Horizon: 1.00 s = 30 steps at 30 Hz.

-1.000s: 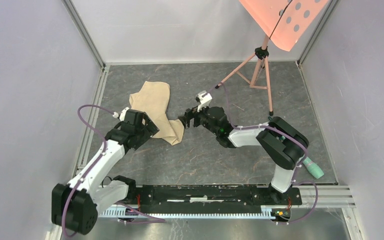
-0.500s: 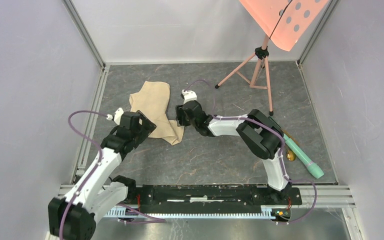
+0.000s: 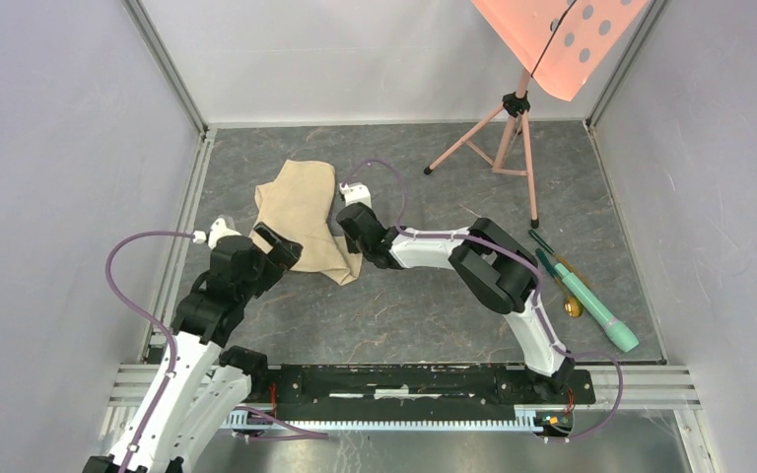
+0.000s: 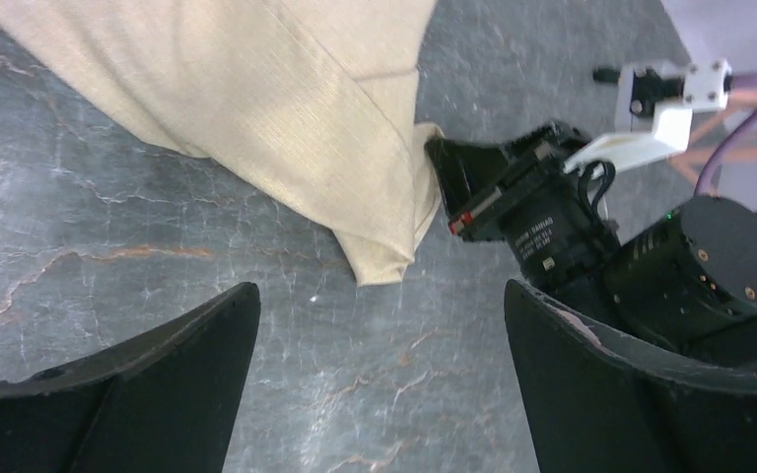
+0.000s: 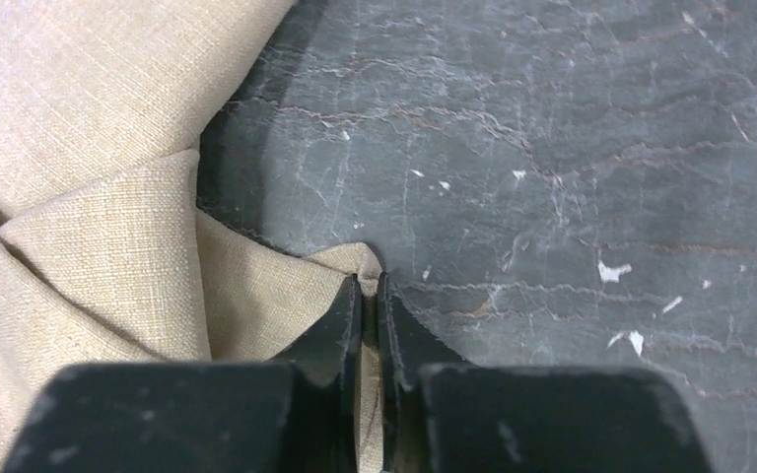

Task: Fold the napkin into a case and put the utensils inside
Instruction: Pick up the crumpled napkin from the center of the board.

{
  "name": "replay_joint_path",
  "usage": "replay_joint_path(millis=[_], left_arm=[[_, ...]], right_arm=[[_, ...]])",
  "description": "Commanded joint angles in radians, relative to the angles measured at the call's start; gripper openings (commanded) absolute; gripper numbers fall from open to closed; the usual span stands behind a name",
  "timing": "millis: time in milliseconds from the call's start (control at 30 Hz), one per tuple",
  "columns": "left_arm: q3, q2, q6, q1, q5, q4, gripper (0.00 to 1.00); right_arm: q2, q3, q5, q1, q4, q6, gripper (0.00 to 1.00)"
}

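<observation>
My right jaws are gripping the napkin [image 3: 301, 212] at its right-hand edge. They are almost shut, and a sliver of beige cloth is showing between the tips, which are pressing down close to the dark worktop [image 3: 404, 305]. My right arm [image 3: 473, 261] is stretching across from its base at the near right to reach the cloth.

My left jaws are standing wide open and gripping nothing. They are hanging over bare worktop just short of the napkin's near corner, with that corner showing between the two fingers [image 4: 128, 394] in the left wrist view. The same view is showing my right jaws at the cloth's edge, just beyond the corner.

The napkin is lying rumpled on the far left part of the worktop, with several layers folding over one another in loose, uneven flaps. It is not yet forming a case.

The utensils [image 3: 572, 305] are lying well apart from the cloth, near the right wall, just beside a mint-green cylinder [image 3: 596, 313] that is partly hiding them, so I cannot tell how many there are. A pink tripod [image 3: 508, 138] is standing at the far right, carrying an orange perforated panel [image 3: 552, 39].
</observation>
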Motion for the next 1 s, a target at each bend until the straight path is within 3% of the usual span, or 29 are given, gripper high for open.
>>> replay_joint_path(millis=[0, 100, 233, 333, 467, 633, 700, 867, 933, 967], left_arm=[[0.026, -0.003, 0.145, 0.004, 0.169, 0.045, 1.0], [-0.007, 0.049, 0.19, 0.004, 0.323, 0.144, 1.0], [-0.019, 0.198, 0.205, 0.001, 0.493, 0.219, 1.0], [-0.018, 0.328, 0.215, -0.019, 0.519, 0.238, 1.0], [0.002, 0.444, 0.205, -0.144, 0.316, 0.238, 0.98], [0.034, 0.534, 0.291, -0.49, -0.133, 0.31, 1.0], [0.005, 0.571, 0.372, -0.585, -0.232, 0.398, 1.0], [0.022, 0.683, 0.356, -0.625, -0.422, 0.345, 1.0], [0.023, 0.654, 0.321, -0.606, -0.407, 0.342, 1.0], [0.024, 0.632, 0.309, -0.569, -0.336, 0.358, 1.0]], right_arm=[[-0.098, -0.121, 0.096, -0.001, 0.098, -0.041, 0.0], [-0.303, -0.373, 0.054, -0.024, 0.348, -0.117, 0.0], [-0.624, -0.801, 0.059, -0.042, 0.862, -0.238, 0.0], [-0.75, -0.954, 0.148, -0.053, 0.978, -0.288, 0.01], [-0.776, -0.974, 0.161, -0.105, 0.954, -0.283, 0.0], [-0.813, -0.992, 0.12, -0.165, 0.931, -0.257, 0.01], [-0.822, -1.01, 0.107, -0.198, 0.933, -0.231, 0.0], [-0.862, -1.067, -0.01, -0.298, 0.972, -0.172, 0.01], [-0.872, -1.068, -0.027, -0.314, 0.957, -0.175, 0.0], [-0.874, -1.066, -0.032, -0.322, 0.947, -0.175, 0.01]])
